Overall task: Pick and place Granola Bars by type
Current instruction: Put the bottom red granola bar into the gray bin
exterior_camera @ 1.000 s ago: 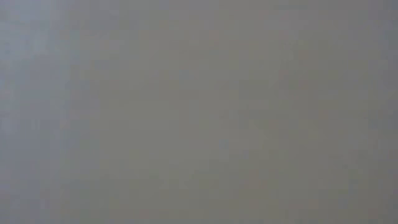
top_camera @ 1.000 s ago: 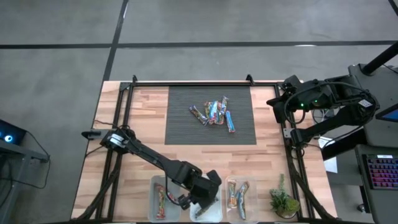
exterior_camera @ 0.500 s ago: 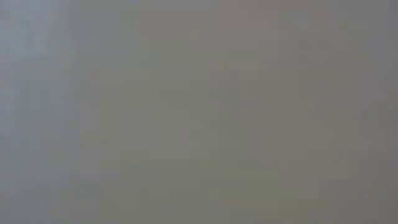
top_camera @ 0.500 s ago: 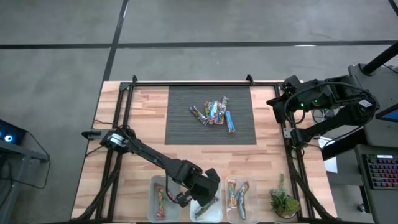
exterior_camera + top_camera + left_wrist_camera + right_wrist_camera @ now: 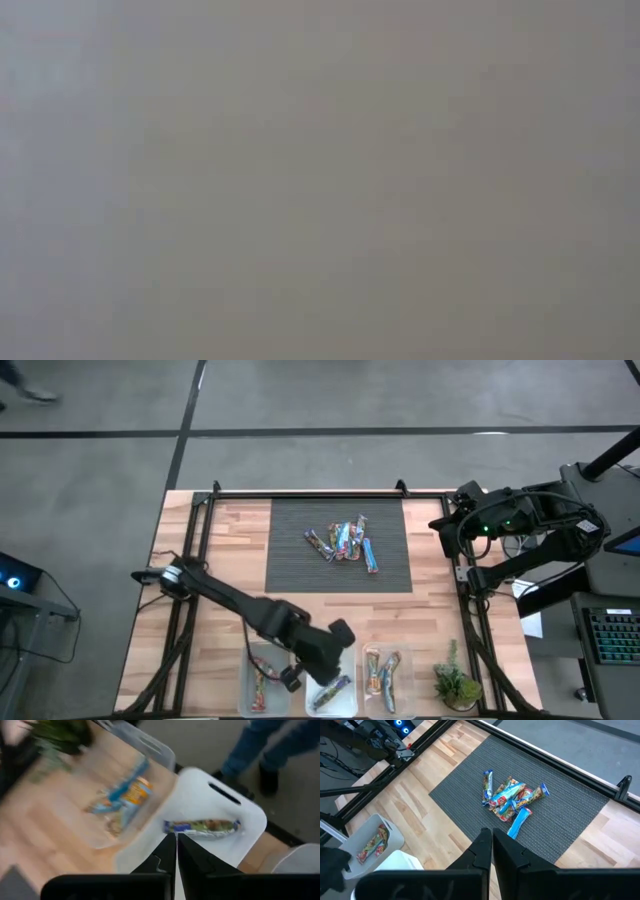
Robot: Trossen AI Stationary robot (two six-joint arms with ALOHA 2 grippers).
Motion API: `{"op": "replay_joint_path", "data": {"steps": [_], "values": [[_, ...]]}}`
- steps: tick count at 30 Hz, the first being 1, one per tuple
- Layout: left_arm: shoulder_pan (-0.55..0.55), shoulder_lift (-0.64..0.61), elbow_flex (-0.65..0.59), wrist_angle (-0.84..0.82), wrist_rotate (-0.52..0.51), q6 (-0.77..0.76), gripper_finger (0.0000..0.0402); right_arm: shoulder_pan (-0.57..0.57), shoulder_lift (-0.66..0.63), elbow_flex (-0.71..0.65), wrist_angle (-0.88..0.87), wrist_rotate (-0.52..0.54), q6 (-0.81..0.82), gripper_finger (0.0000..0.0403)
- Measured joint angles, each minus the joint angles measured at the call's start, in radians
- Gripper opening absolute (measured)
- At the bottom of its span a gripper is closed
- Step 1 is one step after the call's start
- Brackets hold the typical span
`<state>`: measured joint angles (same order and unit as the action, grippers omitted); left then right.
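On dark mat (image 5: 338,545): pile of approx 7 granola bars (image 5: 345,542). Along near table edge, 3 bins (image 5: 257,682): 2 bars in left, 1 in mid, 2 in right. Left gripper (image 5: 291,679) clenched, empty, above left/mid bins. Right gripper (image 5: 492,842) clenched, empty, parked at table's right edge

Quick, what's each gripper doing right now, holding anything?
Left gripper: shut, empty, above the middle bin.
Right gripper: shut, empty, parked at the table's right edge.
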<state>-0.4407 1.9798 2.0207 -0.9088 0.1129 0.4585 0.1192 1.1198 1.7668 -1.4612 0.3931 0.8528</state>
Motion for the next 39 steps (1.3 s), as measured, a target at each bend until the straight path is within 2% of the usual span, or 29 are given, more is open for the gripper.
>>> {"op": "replay_joint_path", "data": {"steps": [5,11,16,25,33,39], "values": [[0.029,-0.099,0.04,-0.006,-0.024,-0.023,0.0,0.0,0.0,0.0,0.0,0.0,-0.011,0.0009],[0.077,-0.23,0.038,-0.016,-0.126,-0.044,0.0,0.0,0.0,0.0,0.0,0.0,-0.019,0.0009],[0.16,-0.305,0.038,-0.017,-0.184,-0.072,0.0,0.0,0.0,0.0,0.0,0.0,-0.019,0.0008],[0.381,-0.342,0.037,-0.019,-0.176,-0.116,0.0,0.0,0.002,0.0,0.004,0.0,-0.027,0.0008],[0.587,-0.324,0.034,0.003,-0.038,-0.147,0.0,0.0,0.037,0.0,0.034,0.004,-0.086,0.0008],[0.7,-0.314,0.001,0.061,-0.021,-0.163,0.0,-0.009,0.072,0.0,0.094,0.059,-0.105,0.0009]]}}
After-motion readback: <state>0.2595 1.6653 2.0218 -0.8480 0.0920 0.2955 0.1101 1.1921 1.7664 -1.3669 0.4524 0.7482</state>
